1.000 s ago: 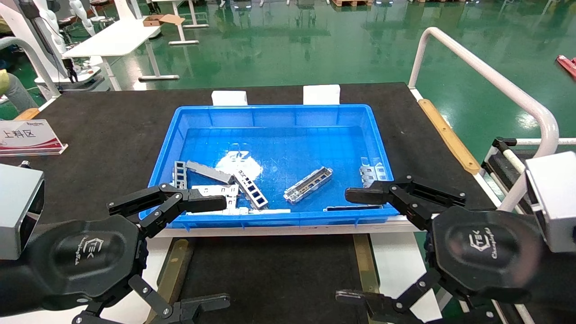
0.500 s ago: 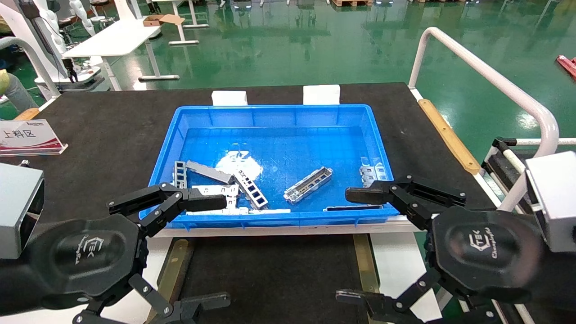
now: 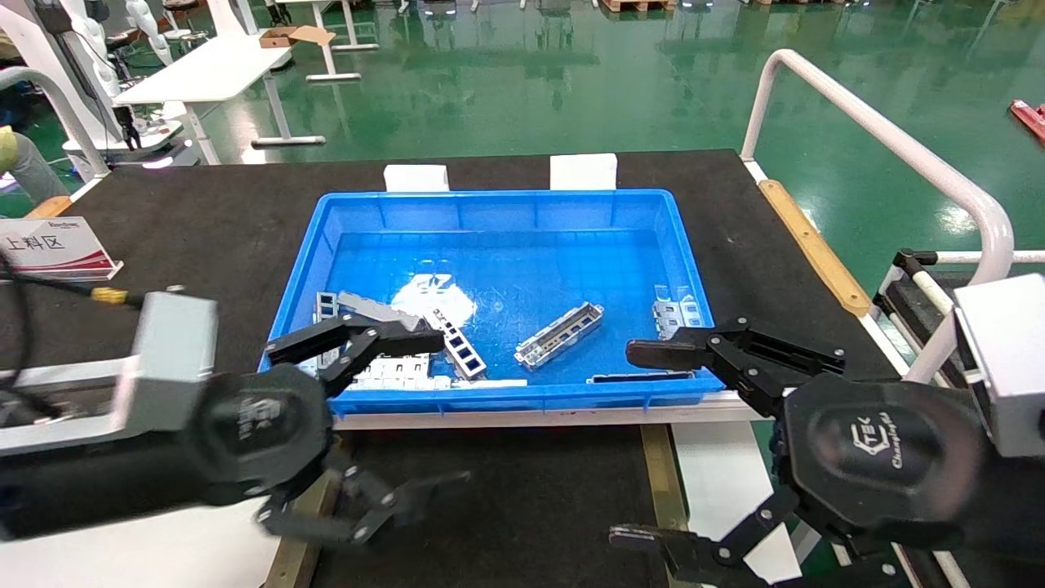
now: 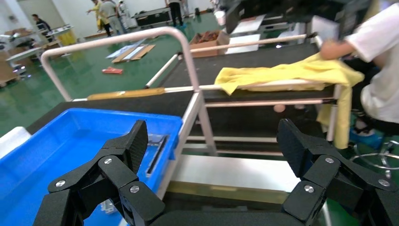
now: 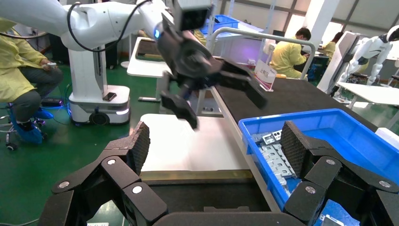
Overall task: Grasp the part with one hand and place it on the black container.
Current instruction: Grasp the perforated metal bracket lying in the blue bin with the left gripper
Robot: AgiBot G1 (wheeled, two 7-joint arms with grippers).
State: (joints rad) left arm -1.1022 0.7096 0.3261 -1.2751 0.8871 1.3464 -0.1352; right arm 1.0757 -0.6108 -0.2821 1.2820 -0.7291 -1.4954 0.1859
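The left gripper (image 3: 392,416), jaws apart and empty, is swinging inward toward the blue bin (image 3: 498,208), beginning its reach for the part (image 3: 559,334).

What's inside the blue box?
The blue bin holds shiny metal pieces: one windowed part lies alone mid-floor, others are piled near its front-left corner. The left gripper covers some of that pile.

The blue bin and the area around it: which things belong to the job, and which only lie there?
Job:
- part, silver channel strip with cutouts, in the blue bin
- black container, near side, nothing on it
- left gripper, open, at the bin's near left corner

Lying about:
- flat slotted plates
- sign card
- right gripper, open, idle
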